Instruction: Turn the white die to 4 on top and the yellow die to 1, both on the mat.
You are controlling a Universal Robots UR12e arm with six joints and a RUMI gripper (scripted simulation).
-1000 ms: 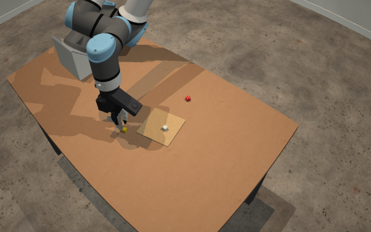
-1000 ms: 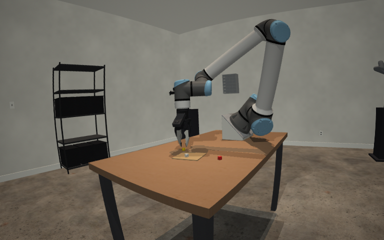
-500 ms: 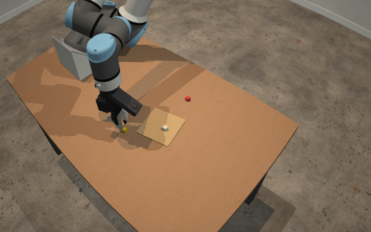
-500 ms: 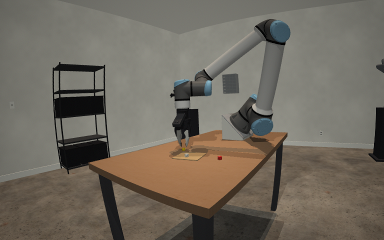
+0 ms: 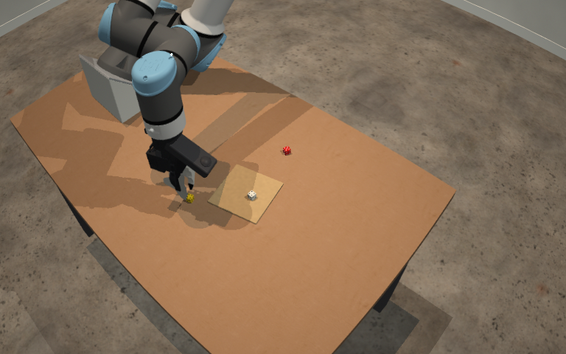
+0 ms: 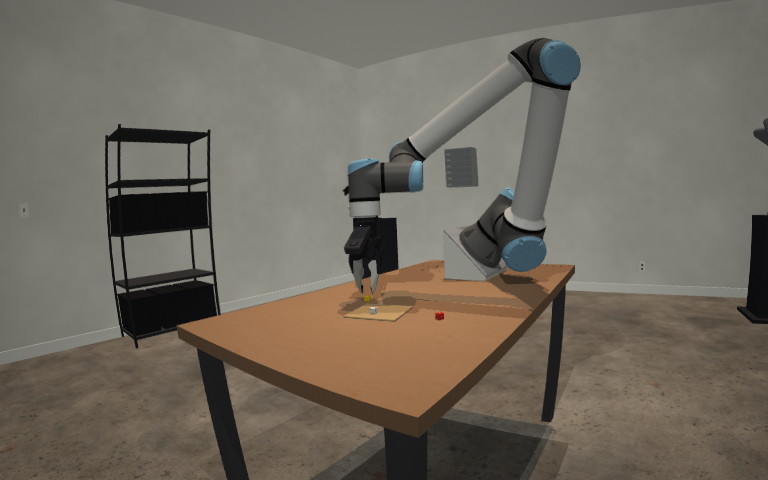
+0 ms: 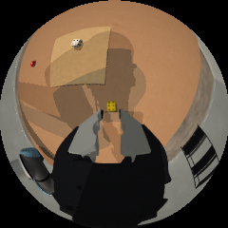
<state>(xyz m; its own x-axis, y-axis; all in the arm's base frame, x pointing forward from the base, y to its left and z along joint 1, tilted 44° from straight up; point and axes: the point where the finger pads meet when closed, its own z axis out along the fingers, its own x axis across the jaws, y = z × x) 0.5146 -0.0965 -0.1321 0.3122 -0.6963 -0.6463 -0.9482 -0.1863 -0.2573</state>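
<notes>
The yellow die [image 5: 190, 198] [image 6: 367, 298] [image 7: 111, 105] sits on the table beside the mat, with several pips on top, too small to count surely. My gripper [image 5: 188, 192] [image 6: 367, 292] [image 7: 111, 110] points down just above it. The fingers are open a little wider than the die, with nothing held between them. The white die [image 5: 251, 195] [image 6: 372, 310] [image 7: 76, 43] sits flat on the tan mat [image 5: 238, 175] [image 6: 391, 313] [image 7: 71, 66]; its top number is too small to read surely. The red die [image 5: 287, 150] [image 6: 439, 315] [image 7: 32, 63] sits on the table, off the mat.
The wooden table [image 5: 321, 228] [image 6: 317, 350] carries the arm's grey base mount [image 5: 113, 94] [image 6: 462, 261] at its far end. The arm's shadow falls over the yellow die and part of the mat. A black shelf rack [image 6: 162, 183] stands by the wall, away from the table.
</notes>
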